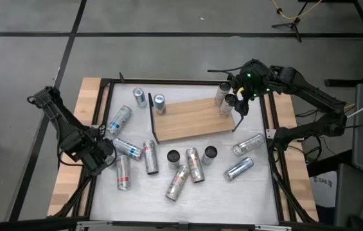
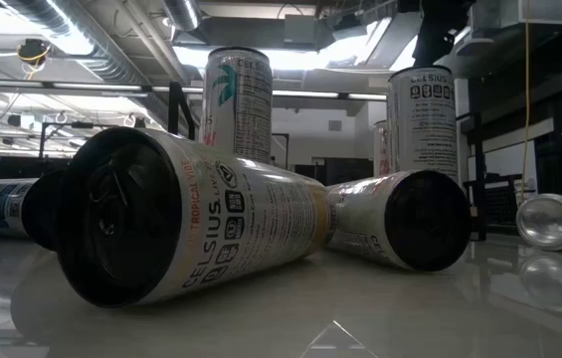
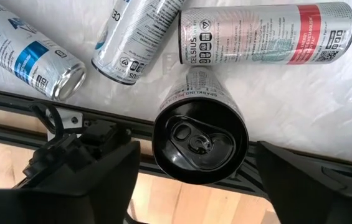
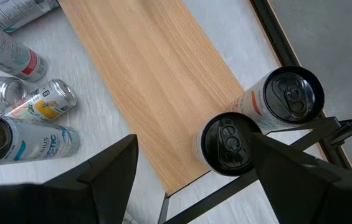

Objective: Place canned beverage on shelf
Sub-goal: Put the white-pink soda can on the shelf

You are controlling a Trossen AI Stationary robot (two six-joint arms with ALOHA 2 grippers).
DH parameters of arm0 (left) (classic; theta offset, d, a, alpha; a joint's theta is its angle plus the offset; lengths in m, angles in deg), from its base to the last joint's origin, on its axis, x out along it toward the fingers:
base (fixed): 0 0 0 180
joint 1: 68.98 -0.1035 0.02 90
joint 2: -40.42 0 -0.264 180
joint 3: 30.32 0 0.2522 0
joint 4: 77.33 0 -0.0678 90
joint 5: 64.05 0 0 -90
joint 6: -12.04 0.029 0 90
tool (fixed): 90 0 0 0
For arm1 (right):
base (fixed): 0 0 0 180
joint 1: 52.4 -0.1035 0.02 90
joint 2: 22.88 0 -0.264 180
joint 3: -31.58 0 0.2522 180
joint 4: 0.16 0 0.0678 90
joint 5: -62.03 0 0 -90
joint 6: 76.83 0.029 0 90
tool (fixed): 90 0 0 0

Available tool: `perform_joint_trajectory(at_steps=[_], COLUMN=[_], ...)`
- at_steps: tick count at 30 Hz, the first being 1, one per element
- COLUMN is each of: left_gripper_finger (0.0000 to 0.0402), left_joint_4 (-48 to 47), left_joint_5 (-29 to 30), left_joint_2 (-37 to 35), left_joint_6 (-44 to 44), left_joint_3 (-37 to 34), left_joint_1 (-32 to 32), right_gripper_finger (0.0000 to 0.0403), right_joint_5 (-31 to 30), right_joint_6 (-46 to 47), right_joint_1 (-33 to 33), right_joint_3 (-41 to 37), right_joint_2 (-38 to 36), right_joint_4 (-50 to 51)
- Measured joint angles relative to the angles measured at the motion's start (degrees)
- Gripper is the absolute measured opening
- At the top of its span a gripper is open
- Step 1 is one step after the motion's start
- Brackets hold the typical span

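Observation:
The shelf (image 1: 194, 119), a light wooden board with black wire ends, lies at the table's far middle. Two upright cans (image 4: 228, 143) (image 4: 288, 96) stand at its right end. My right gripper (image 4: 194, 146) hangs open above that end (image 1: 240, 101), holding nothing. At the table's left edge my left gripper (image 1: 104, 154) points down, open. Its fingers stand on either side of an upright black-topped can (image 3: 200, 140), with a narrow gap showing on each side. That can rests by its base on the white tabletop beside the black frame rail.
Several cans lie loose on the white tabletop (image 1: 232, 192) near the shelf, some close to my left gripper (image 3: 266, 34) (image 3: 29, 53). One upright can stands at the shelf's left end. A black frame rail (image 3: 14, 102) borders the table.

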Motion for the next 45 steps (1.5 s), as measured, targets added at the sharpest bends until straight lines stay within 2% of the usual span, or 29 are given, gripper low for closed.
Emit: perform_joint_trajectory(at_steps=[7,33,41,45], left_gripper_finger=[0.0341,0.0342,0.0342,0.0341], left_joint_4=[0.0,1.72,3.27,3.73], left_joint_5=[0.25,1.68,-4.49,-4.85], left_joint_2=[0.0,-0.02,-0.04,-0.04], left_joint_6=[0.03,0.33,0.05,-2.58], left_joint_3=[0.0,-0.21,-8.39,-11.67], left_joint_1=[0.0,0.0,0.02,0.02], right_gripper_finger=[0.0303,0.0303,0.0303,0.0303], right_joint_5=[0.0,0.0,0.0,0.0], right_joint_6=[0.0,-0.02,0.0,0.0], right_joint_1=[0.02,0.0,0.01,0.02], right_joint_3=[0.0,0.0,0.02,0.02], right_joint_2=[0.0,0.0,-0.02,0.0], right_joint_4=[0.02,0.06,0.08,0.08])
